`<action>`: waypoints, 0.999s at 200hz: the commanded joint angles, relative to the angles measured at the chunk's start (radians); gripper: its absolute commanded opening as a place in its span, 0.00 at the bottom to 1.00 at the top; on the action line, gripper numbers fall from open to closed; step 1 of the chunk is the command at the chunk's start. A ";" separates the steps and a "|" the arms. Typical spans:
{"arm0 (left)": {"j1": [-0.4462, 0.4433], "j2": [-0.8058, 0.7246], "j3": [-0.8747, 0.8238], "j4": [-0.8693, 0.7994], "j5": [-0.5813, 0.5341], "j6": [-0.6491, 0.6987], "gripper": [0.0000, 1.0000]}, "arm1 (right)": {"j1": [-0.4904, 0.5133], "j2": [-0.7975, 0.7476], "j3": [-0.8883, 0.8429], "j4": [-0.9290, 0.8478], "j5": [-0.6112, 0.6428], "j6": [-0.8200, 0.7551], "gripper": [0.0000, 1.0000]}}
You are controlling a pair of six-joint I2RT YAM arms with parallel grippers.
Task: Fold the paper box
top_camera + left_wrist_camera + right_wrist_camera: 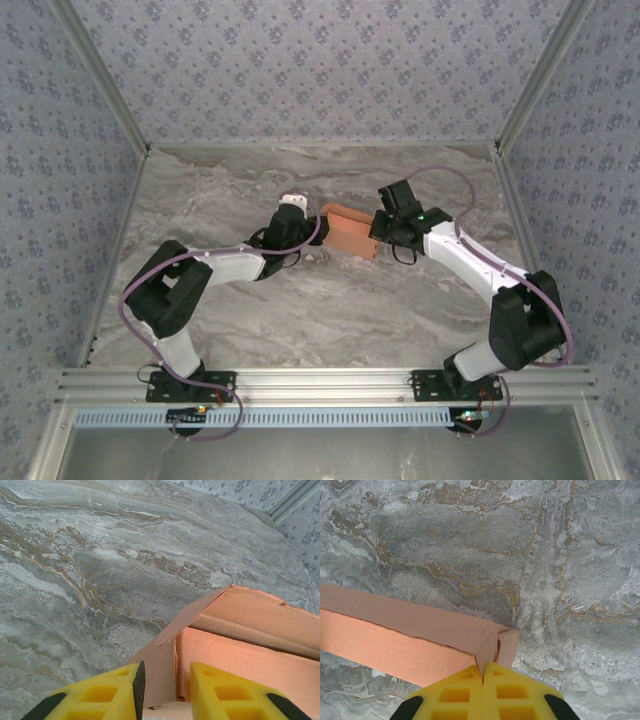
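Folding appears half done: paper box (pixel 350 232) walls raised, top flap open. Left gripper (pixel 166 680) jaws apart; right gripper (pixel 483 669) jaws clamp a corner.

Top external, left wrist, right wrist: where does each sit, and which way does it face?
Top external: above and behind the bases, facing down at the marble table; both arms, left tool and right tool at the paper box.
Left wrist: on that wrist, looking past its yellow fingers into the box's open end.
Right wrist: on that wrist, looking past its shut fingers at a box corner.
Shared: all three show the box and marble.
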 commanded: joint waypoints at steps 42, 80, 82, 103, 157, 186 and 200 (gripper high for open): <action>-0.011 0.022 -0.020 -0.152 -0.022 -0.012 0.29 | -0.014 0.023 0.020 0.001 -0.088 0.054 0.07; -0.013 0.020 -0.022 -0.154 -0.031 -0.016 0.29 | -0.014 0.022 0.030 -0.011 -0.087 0.049 0.07; -0.012 0.020 -0.022 -0.155 -0.032 -0.017 0.29 | -0.014 0.022 0.030 -0.010 -0.086 0.049 0.07; -0.012 0.021 -0.023 -0.159 -0.032 -0.018 0.29 | -0.015 0.018 0.036 -0.019 -0.102 0.052 0.07; -0.013 0.028 -0.018 -0.164 -0.045 -0.029 0.29 | -0.012 0.015 0.014 -0.045 -0.064 0.013 0.07; -0.012 0.033 -0.020 -0.165 -0.051 -0.040 0.29 | -0.001 0.013 -0.036 -0.036 -0.021 0.001 0.07; -0.012 0.035 -0.018 -0.166 -0.051 -0.042 0.29 | 0.006 0.013 -0.053 -0.021 -0.001 -0.003 0.07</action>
